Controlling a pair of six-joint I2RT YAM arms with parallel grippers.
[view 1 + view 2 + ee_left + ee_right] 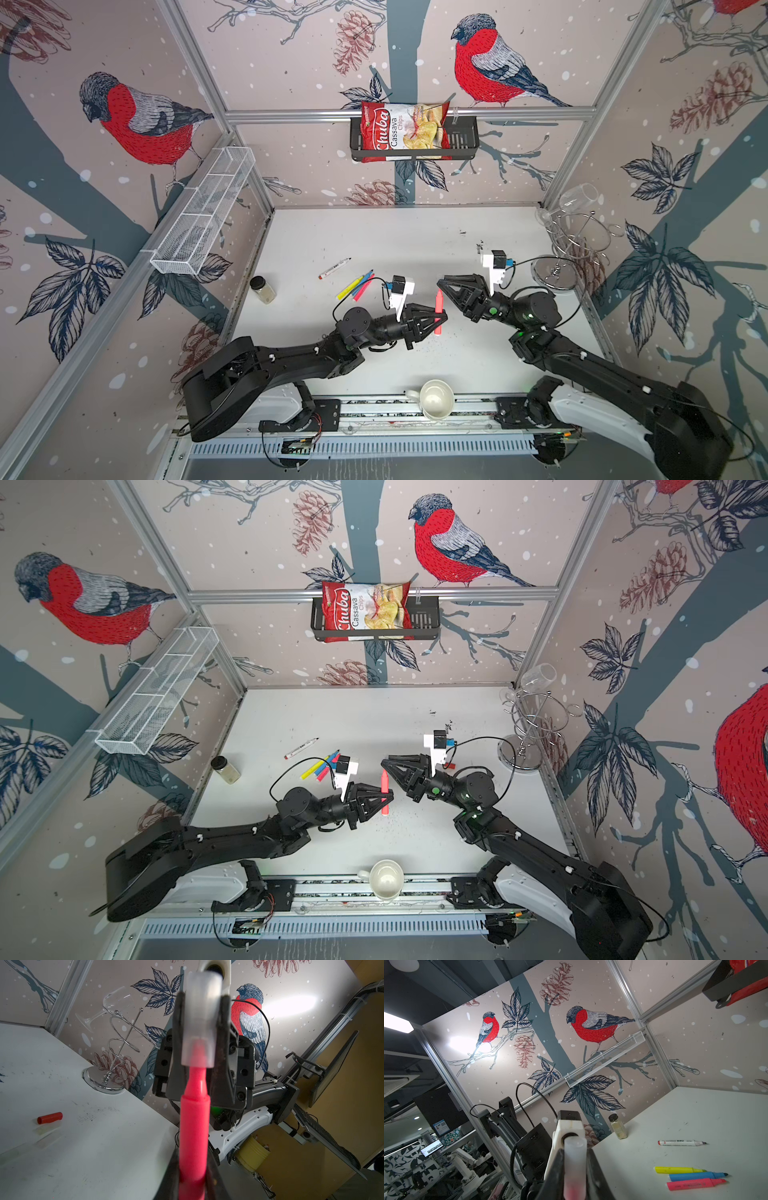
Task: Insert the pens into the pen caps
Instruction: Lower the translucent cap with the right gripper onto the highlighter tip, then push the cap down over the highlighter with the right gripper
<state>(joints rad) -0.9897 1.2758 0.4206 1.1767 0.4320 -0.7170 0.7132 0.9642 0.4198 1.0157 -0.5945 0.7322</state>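
Facing each other above the counter [374, 232], my left tool [443, 317] clamps the pink pen [439, 302], my right tool [440, 283] a translucent cap [199, 1020] (tip just inside); the wall basket [465, 139] holds a chips bag [399, 129].

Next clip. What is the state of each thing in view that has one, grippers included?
left gripper: shut on the pink pen.
right gripper: shut on the clear cap.
pink pen: tip partly inside the clear cap.
white marker: uncapped, lying on the table.
yellow pen, blue pen, second pink pen: uncapped, lying side by side.
red cap: loose on the table.
jar: upright, lid on.
wine glass: hanging tilted on the rack.
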